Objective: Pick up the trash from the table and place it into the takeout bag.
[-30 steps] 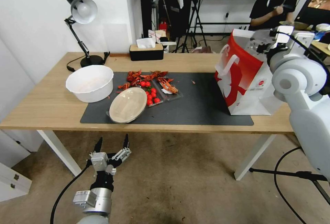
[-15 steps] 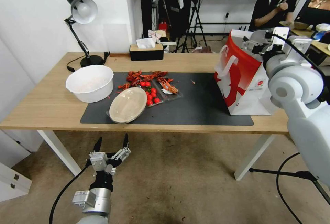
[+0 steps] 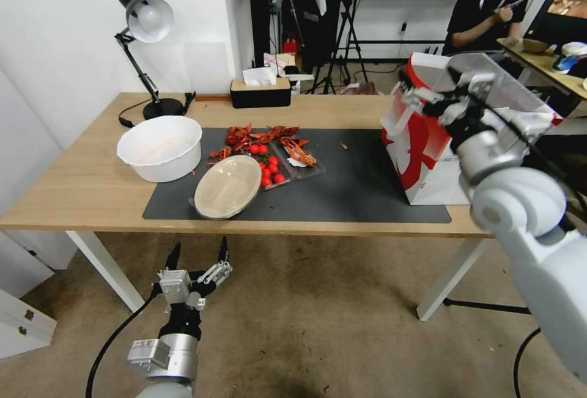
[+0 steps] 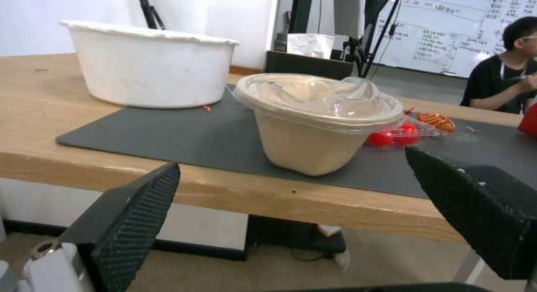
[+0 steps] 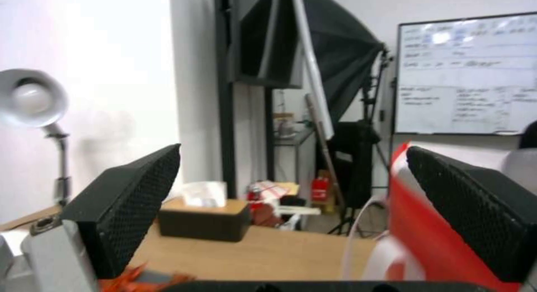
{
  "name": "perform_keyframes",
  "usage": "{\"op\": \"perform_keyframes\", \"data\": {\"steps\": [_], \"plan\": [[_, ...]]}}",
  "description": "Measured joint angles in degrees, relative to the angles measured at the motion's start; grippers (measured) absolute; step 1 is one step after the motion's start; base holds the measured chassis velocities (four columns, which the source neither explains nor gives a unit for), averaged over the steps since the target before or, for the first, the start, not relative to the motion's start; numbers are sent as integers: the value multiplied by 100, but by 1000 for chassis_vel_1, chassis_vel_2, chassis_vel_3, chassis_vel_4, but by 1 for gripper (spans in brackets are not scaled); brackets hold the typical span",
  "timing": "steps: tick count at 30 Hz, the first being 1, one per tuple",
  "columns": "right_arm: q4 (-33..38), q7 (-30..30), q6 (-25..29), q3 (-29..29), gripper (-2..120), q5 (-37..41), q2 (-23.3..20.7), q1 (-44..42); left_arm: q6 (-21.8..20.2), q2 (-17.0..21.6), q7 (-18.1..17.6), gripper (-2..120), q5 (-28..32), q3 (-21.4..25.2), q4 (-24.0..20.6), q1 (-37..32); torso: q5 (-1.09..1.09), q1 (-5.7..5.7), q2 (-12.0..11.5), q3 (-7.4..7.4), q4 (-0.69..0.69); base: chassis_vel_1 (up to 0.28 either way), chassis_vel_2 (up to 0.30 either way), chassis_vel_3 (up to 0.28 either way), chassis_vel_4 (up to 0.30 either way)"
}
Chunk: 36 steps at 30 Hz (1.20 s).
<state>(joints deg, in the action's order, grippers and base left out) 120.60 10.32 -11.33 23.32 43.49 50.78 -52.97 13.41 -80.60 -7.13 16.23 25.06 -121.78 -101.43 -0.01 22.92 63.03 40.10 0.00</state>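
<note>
Beige round bowl sits at the table edge just above the parked, spread left gripper. Right gripper — empty, jaws apart — hovers beside the takeout bag; a careless swing could tip it.

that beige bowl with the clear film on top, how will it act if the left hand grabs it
The beige bowl looks like thin moulded pulp, so probably light and apt to slide on the mat. Its narrow base under a wider rim may tip. The clear film looks loose and crinkly.
</note>
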Motion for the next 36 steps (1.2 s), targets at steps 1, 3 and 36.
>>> {"op": "perform_keyframes", "data": {"steps": [1, 3, 36], "plan": [[22, -54, 25, 22, 100, -20, 18, -74, 2, 3, 0, 100, 2, 0, 5, 2, 0, 0, 0, 0, 0, 0, 0, 0, 0], [39, -109, 61, 42, 100, -43, 37, -147, 5, 3, 0, 100, 6, 0, 9, 3, 0, 0, 0, 0, 0, 0, 0, 0, 0], [243, -1368, 1849, 783, 100, -1414, 1374, -3325, -11, 105, -7, 100, 292, 3, 138, 165, 0, -1, 0, 0, 0, 0, 0, 0, 0]]}}
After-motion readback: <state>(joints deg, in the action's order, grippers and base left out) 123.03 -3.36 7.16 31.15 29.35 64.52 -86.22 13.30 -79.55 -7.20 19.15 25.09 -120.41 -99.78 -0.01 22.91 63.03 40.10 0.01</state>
